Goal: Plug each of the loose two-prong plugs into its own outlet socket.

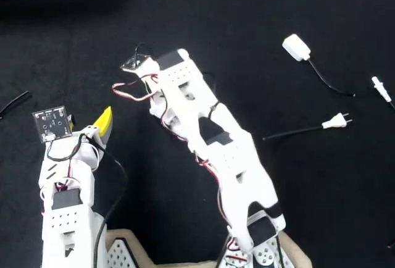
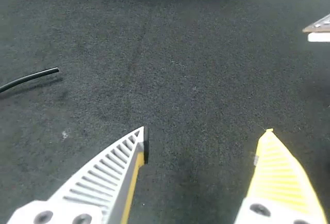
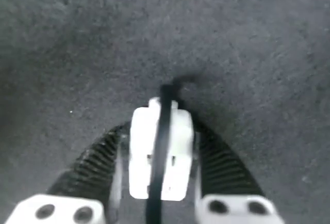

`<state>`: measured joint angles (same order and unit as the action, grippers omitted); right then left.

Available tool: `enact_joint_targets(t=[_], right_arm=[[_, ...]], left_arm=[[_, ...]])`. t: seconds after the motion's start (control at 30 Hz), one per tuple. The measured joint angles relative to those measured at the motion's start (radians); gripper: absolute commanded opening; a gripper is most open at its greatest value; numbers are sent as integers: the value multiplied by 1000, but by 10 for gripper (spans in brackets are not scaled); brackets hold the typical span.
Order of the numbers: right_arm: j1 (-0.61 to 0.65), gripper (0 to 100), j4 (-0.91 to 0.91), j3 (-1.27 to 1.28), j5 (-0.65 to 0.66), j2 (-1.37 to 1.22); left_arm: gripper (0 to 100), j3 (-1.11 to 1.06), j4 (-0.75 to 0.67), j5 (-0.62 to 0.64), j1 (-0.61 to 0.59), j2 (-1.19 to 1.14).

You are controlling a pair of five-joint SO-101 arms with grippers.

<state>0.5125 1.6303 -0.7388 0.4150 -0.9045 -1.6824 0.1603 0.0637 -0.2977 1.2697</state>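
Right pincer (image 3: 160, 131) opening around white outlet socket.
Socket sits between its fingers (image 3: 221, 167), lower centre of frame, black cord (image 3: 164, 126) across it; left pincer (image 2: 203, 136) wide open, empty, over the table (image 2: 180, 53).

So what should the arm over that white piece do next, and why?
Probably finish opening, leave it on the table and move away empty: the right gripper is letting go of the white corded piece, while the plug lies loose far off.

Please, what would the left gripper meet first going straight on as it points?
Probably only the bare black mat; the left gripper has nothing ahead, the cable end lying aside.
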Motion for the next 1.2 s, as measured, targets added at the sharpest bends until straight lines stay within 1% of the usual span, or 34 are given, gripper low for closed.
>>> enact_joint_targets(t=[0.17, 0.33, 0.53, 0.87, 1.03, 1.13, 1.2], right_arm=[[21, 435, 89, -153, 0, -25], [49, 504, 95, -302, 0, -25], [48, 506, 97, -460, 0, -14], [23, 506, 97, -736, 0, 169], [-61, 506, 97, -875, 0, 284], [-147, 506, 100, -873, -5, 365], [-226, 506, 100, -841, -34, 423]], left_arm=[[343, 0, 0, 0, 0, 0], [343, 0, 0, 0, 0, 0], [342, 0, 0, -41, 0, 0], [341, 0, 0, -48, 0, 0], [341, 0, 0, -48, 0, 0], [340, 0, 0, -48, 0, 0], [340, 0, 0, -48, 0, 0]])
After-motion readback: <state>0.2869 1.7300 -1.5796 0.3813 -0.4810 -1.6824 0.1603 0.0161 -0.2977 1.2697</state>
